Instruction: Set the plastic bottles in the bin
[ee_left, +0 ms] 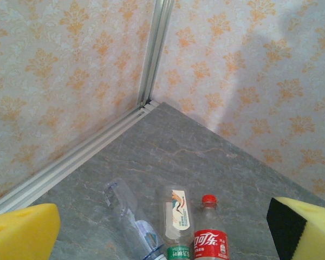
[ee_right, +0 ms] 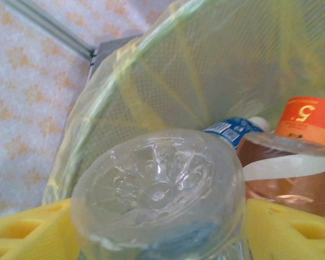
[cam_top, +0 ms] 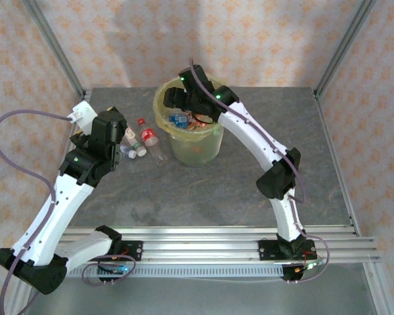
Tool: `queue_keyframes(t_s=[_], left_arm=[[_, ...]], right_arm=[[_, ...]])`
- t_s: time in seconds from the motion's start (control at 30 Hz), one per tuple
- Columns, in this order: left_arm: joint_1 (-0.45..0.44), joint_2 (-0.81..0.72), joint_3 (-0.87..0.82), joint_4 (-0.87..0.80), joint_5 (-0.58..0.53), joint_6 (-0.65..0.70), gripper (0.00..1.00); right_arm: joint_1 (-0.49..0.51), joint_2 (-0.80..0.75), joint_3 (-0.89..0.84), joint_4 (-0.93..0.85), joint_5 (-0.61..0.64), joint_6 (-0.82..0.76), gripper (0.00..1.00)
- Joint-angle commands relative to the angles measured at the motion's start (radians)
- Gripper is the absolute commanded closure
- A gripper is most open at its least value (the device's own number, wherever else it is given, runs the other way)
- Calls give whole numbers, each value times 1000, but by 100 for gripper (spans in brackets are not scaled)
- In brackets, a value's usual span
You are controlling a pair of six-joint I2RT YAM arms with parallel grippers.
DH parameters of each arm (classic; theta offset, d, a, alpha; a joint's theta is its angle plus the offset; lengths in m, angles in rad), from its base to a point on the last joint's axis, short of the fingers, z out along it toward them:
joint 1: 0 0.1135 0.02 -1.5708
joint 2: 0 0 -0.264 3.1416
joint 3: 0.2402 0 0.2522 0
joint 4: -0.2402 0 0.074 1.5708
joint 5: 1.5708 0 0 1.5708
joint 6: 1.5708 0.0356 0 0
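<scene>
Grey counter [cam_top: 236, 190]: right gripper [ee_right: 162, 230] clasps a clear bottle [ee_right: 157, 184] over the bin [cam_top: 197, 147]; best released well inside the rim. Left gripper [ee_left: 163, 230], spread wide, hovers above three bottles [cam_top: 148, 138] beside it.

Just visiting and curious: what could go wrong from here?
The right gripper holds a clear bottle over the bin, beside bottles piled inside; released, it might bounce off them. The left gripper hangs open over three bottles lying close together, so reaching down and closing might catch two or knock one aside.
</scene>
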Motion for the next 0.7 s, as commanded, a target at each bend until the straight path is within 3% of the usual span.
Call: queue_keyframes(t_s=[0.0, 0.53, 0.67], left_arm=[[15, -2, -5, -29, -36, -21, 0], [15, 5, -4, -29, -32, -22, 0], [15, 9, -5, -25, -28, -22, 0]], right_arm=[[6, -4, 0, 41, -70, 2, 19], [7, 28, 153, -75, -23, -88, 17], [10, 17, 151, -87, 1, -102, 23]])
